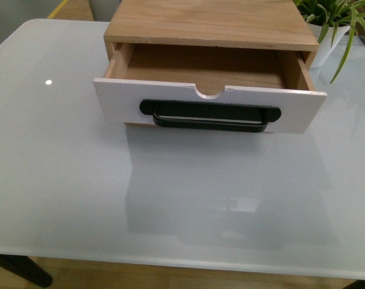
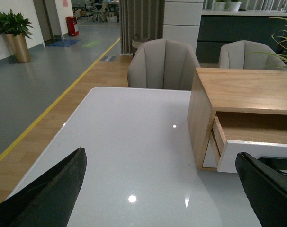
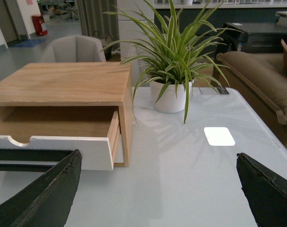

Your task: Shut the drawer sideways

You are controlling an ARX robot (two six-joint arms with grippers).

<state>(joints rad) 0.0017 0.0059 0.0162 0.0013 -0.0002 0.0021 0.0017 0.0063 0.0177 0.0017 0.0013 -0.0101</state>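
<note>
The drawer (image 1: 209,105) stands pulled out of a light-wood cabinet (image 1: 206,24) at the far middle of the white table (image 1: 80,180). Its white front has a half-round notch in the top edge and a long black bar handle (image 1: 209,115). The inside is bare light wood. Neither arm shows in the front view. My left gripper (image 2: 167,189) is open above the table, to the left of the drawer (image 2: 257,156). My right gripper (image 3: 157,189) is open to the right of the drawer (image 3: 53,151). Nothing lies between either pair of fingers.
A potted spider plant (image 1: 333,24) in a white pot (image 3: 171,97) stands at the cabinet's right, at the back of the table. Grey chairs (image 2: 162,64) stand beyond the table's far edge. A brown sofa (image 3: 262,80) lies off to the right.
</note>
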